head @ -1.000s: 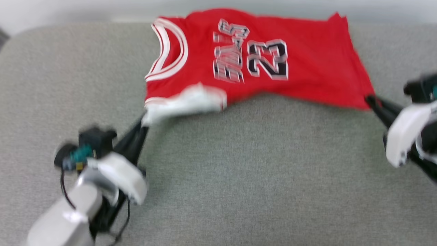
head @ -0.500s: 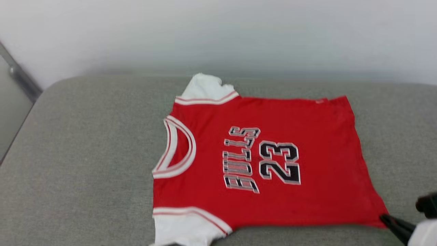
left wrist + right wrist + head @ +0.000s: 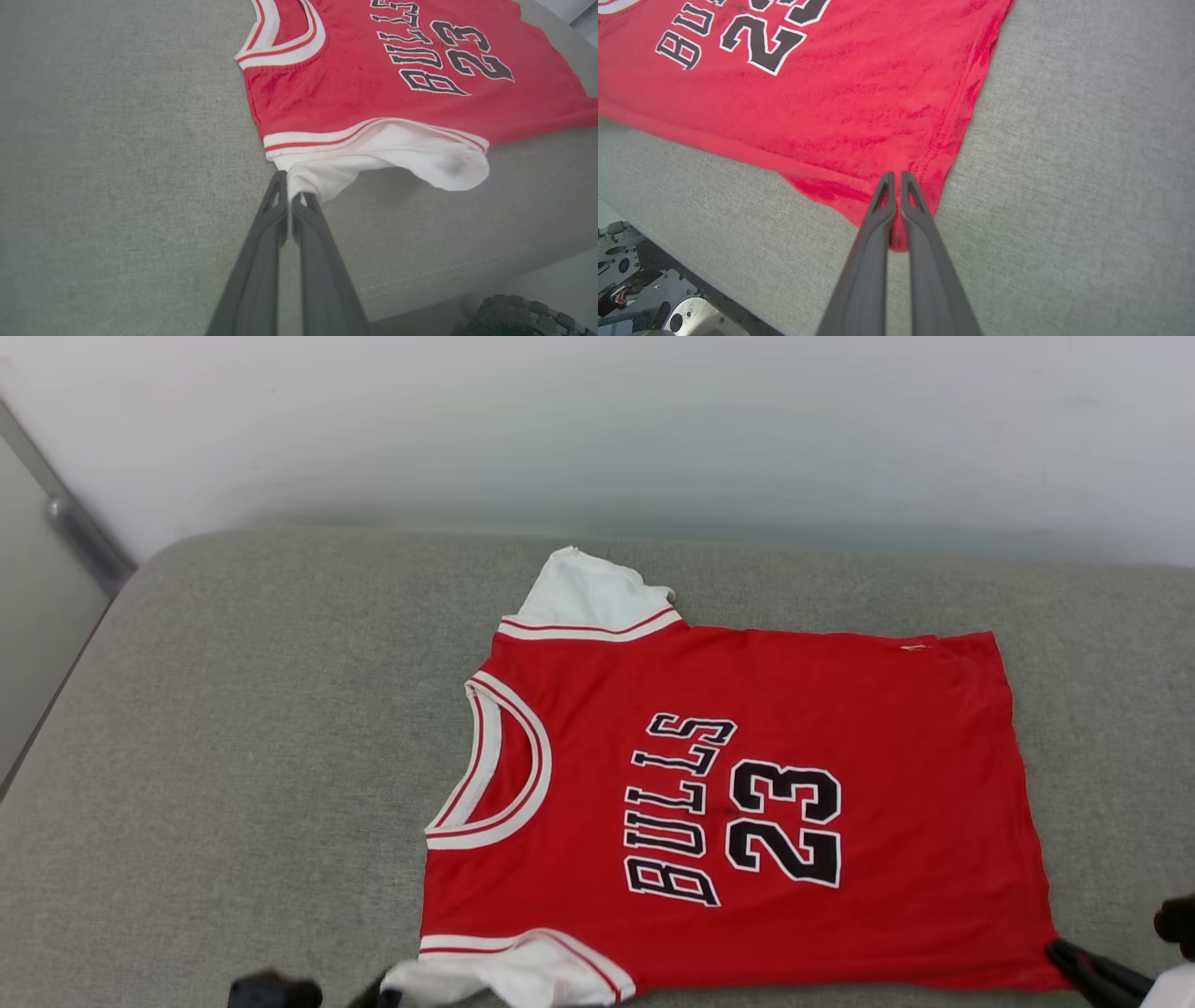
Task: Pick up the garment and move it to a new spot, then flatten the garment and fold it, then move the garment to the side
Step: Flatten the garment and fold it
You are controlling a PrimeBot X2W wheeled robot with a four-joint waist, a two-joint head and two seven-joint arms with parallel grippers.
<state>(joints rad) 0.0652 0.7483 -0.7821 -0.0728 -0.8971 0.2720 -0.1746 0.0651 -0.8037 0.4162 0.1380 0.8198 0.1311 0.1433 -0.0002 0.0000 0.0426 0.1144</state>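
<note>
Settling flat on the grey fabric cushion after hanging stretched, the red white-sleeved jersey stays pinched by the left gripper at seven o'clock and right gripper at five o'clock; folding looks next.

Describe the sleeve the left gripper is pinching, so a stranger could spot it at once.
A red jersey lies on the grey cushion, neck to the robot's left. At its near edge is a white short sleeve with red-striped trim, its corner pinched by the left gripper. The other white sleeve lies on the far side, untouched.
</note>
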